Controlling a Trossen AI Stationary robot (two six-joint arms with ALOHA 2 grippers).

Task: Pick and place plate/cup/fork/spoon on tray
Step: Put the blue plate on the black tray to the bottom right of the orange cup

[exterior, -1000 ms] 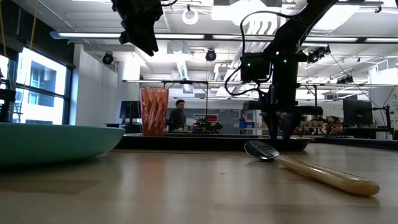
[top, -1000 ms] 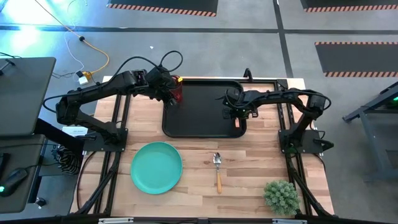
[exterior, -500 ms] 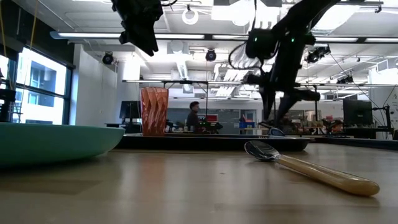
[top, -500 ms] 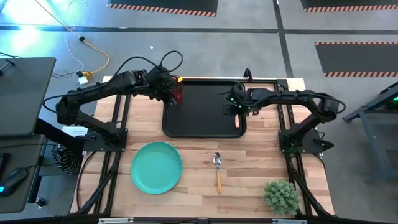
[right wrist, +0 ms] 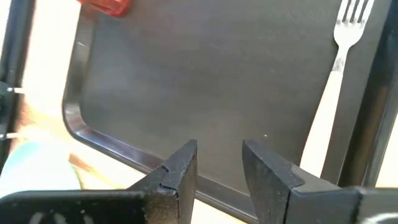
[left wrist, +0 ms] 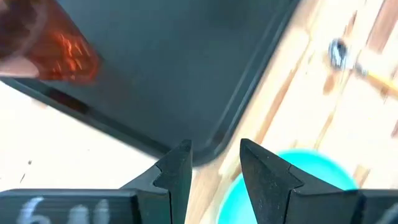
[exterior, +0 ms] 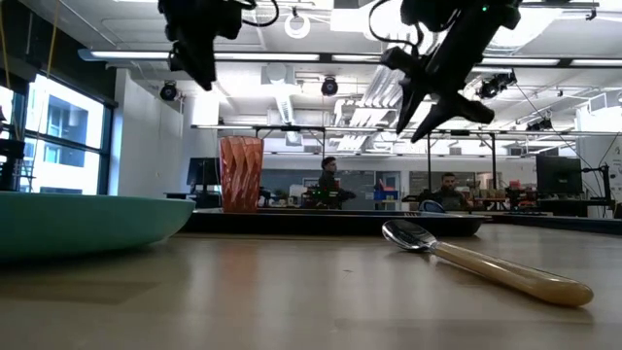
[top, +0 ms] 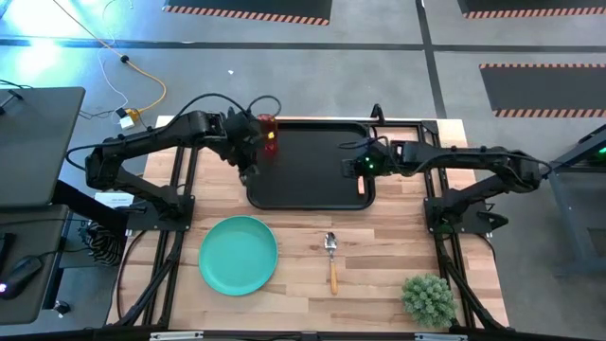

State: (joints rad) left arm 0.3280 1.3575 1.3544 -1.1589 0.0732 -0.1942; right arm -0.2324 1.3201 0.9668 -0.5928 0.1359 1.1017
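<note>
We see the left gripper raised off the table beside the tray's left rim, fingers a narrow gap apart and empty; a second ago it hung well above the cup, which now stands clear just behind it in the tray's far left corner. The right gripper, jaws likewise slightly parted and empty, hangs over the tray's right side, lifted since a second ago, when it reached down low over the tray. The fork lies just beside it along the right rim, tines toward the tray's far edge. Forward of both grippers, on bare wood, sit the plate and the spoon, bowl toward the tray.
</note>
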